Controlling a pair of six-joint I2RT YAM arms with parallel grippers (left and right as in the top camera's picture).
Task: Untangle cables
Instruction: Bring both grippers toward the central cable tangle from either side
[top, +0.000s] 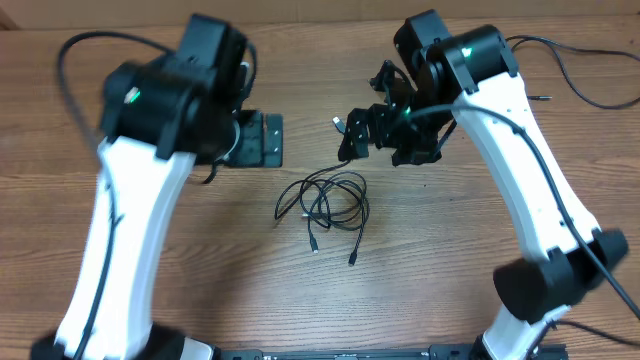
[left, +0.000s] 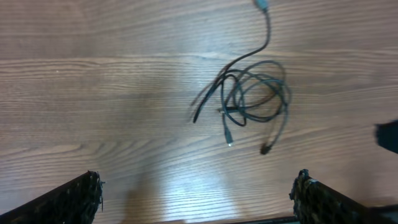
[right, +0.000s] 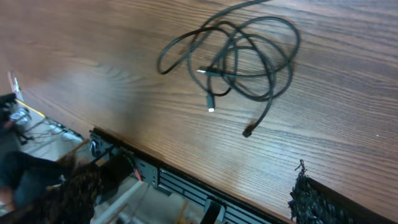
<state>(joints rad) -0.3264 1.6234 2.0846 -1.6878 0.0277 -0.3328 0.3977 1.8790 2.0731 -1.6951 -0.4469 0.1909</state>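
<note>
Looking risky: cables (top: 322, 203) sit tangled mid-frame, left gripper (left: 198, 198) and right gripper (right: 196, 198) both spread wide, empty. Pinching where loops cross probably drags the whole clump or tightens it.

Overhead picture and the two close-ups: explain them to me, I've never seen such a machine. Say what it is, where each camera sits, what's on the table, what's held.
Two white robot arms stand at a wooden table. The overhead picture looks from above; the other two come from cameras on each wrist, looking past that arm's gripper. A tangle of thin black cables lies on the wood between the arms. The left gripper and the right gripper are both open, holding nothing.
</note>
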